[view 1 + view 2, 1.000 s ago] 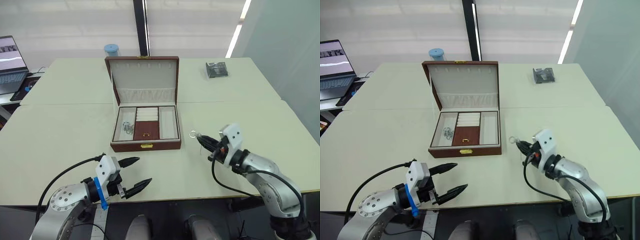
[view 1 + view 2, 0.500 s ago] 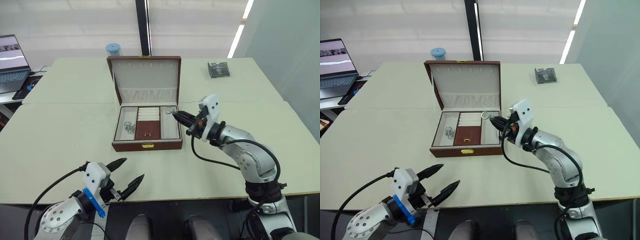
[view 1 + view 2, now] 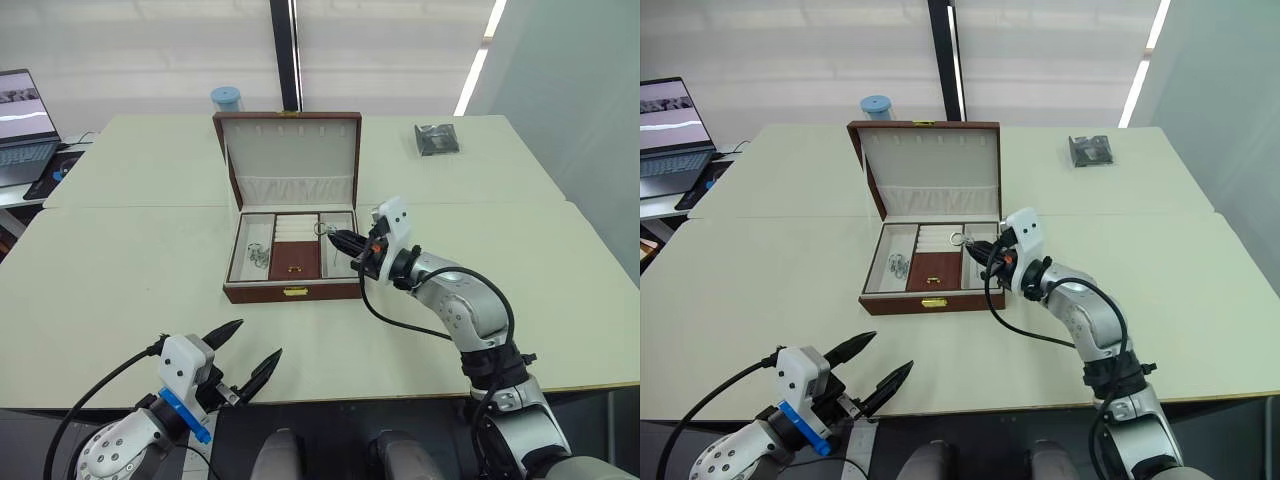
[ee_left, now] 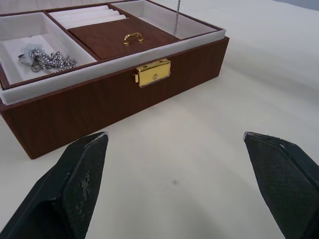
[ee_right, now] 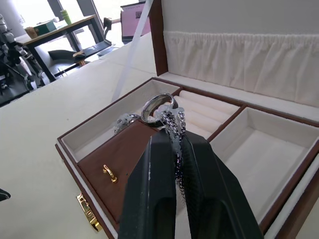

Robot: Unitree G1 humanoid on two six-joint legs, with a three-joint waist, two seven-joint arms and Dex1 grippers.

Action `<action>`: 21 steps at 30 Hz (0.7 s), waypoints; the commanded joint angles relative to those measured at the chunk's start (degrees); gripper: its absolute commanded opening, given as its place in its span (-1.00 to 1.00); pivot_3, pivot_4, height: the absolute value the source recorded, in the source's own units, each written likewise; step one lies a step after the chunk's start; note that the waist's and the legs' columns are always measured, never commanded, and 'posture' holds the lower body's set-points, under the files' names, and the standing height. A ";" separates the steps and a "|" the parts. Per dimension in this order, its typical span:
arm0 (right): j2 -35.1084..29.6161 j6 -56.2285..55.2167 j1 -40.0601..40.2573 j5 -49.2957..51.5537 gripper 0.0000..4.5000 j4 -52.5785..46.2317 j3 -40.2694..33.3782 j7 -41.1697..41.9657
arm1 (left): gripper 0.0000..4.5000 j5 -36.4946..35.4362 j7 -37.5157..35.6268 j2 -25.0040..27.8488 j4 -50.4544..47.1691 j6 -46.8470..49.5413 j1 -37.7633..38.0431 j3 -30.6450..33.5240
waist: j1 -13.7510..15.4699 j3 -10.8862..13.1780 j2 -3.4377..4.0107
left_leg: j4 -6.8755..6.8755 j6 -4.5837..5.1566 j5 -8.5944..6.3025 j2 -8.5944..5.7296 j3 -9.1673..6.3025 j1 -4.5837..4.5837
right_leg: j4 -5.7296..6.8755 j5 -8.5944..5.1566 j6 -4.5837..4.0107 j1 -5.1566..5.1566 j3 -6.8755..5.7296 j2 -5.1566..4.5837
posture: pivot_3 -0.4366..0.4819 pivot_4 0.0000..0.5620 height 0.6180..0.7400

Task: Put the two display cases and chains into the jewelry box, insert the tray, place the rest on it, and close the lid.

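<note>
Fingers of the right gripper (image 5: 172, 149) are pressed together on a silvery chain (image 5: 174, 130) that ends in a metal ring (image 5: 158, 107); in the head views the right gripper (image 3: 340, 240) hangs over the tray (image 3: 296, 246), above the seam between its brown middle section and its right-hand cream compartment, and the ring sticks out past the fingertips. The tray sits inside the jewelry box (image 3: 292, 291), whose lid (image 3: 290, 150) stands upright at the back, its cream lining and gathered pocket facing forward; the box rests on the pale table (image 3: 120, 270) with its gold clasp (image 4: 154, 72) on the front wall. A small heap of silvery chains (image 4: 47, 59) lies in the tray's left compartment; the right compartment is bare cream lining; a gold pull (image 4: 132, 37) shows on the brown middle section, with ring rolls behind it. The left gripper (image 3: 245, 352) hovers low at the table's near edge, well apart from the box, its two black fingers (image 4: 82, 169) spread wide with nothing between them. Far back on the right of the table lies a dark crinkled packet (image 3: 434, 138); a blue-lidded container (image 3: 225, 98) stands behind the lid; a laptop (image 3: 22, 115) sits on a table at far left.
</note>
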 commanded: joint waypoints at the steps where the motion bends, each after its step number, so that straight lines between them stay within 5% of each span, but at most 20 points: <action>1: 1.12 -1.64 -1.12 0.22 -0.99 0.23 -2.14 -1.07 | 1.00 0.48 0.96 -0.37 -2.91 -0.72 0.31 -0.08 | 0.00 0.00 0.01 | 0.00 0.00 0.00 0.00 0.00 0.00 | 0.00 0.00 0.00 0.00 0.00 0.00 | -0.05 -0.47 1.00; 6: 1.50 -1.59 -1.18 0.16 -0.99 1.17 -2.89 -1.72 | 1.00 0.46 1.67 -0.40 -3.55 -0.34 0.37 -0.32 | 0.00 0.01 0.01 | 0.00 0.00 0.00 0.00 0.01 0.00 | 0.00 0.00 0.00 0.00 0.01 0.00 | -0.05 -0.47 1.00; 21: -1.67 -3.38 0.15 0.80 1.00 -1.38 -4.23 1.92 | 1.00 -2.96 3.21 0.36 -3.41 4.83 -1.97 0.65 | 0.01 0.03 0.04 | -0.02 0.00 0.00 0.00 0.01 -0.01 | 0.00 0.00 0.00 -0.01 0.00 0.00 | -0.05 -0.47 1.00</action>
